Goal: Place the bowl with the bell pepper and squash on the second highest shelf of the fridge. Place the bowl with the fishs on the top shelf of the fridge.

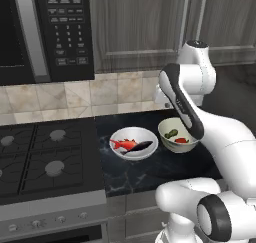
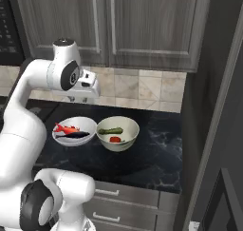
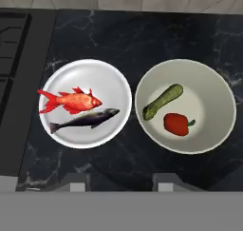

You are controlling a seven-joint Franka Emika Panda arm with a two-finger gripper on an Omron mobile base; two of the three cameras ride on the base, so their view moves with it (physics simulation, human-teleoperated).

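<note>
No readable text

The microwave panel (image 1: 67,29) carries rows of small pale button markings, too blurred to read; the robot arm's black link also bears small, blurred pale lettering.

Evenly lit, soft rendered light, no harsh glare. Faint sheen on black worktop (image 3: 156,30); soft shadows under both bowls. Base views dimmer, slightly soft; upper cabinets (image 2: 142,25) dark.

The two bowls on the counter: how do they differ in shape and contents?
The fish bowl is shallow, white and plate-like; the vegetable bowl is deeper and cream-tinted. The first holds a red fish and a dark fish; the second a squash and a bell pepper. Both sit upright on the black counter.
</note>
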